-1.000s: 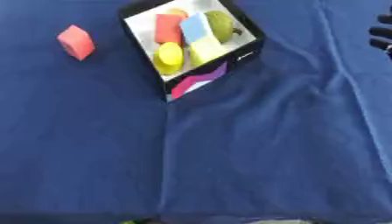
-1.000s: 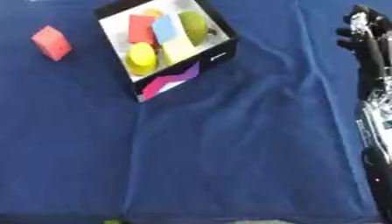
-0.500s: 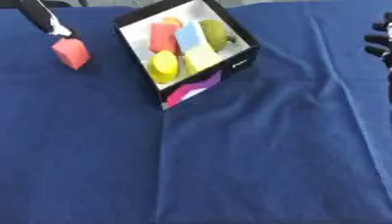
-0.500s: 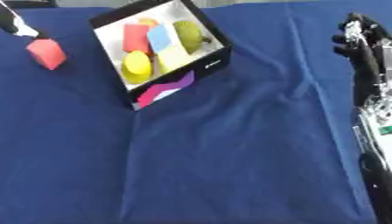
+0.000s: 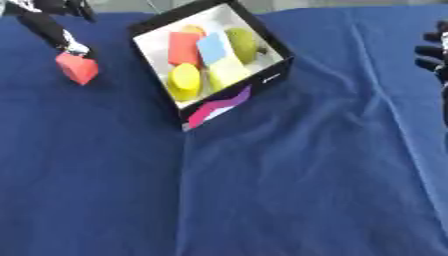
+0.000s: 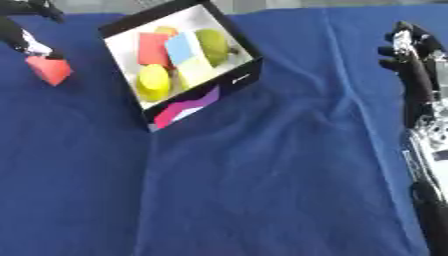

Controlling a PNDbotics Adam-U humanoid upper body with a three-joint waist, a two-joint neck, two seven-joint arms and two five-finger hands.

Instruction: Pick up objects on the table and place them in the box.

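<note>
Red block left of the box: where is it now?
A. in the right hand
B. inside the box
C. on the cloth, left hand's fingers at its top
C: the red block lies on the blue cloth outside the box, the left hand reaching its top.

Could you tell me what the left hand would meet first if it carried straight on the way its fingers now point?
Most likely the red block: the left hand points down at it from the upper left, fingertips at its top edge. Whether they already touch is unclear.
</note>
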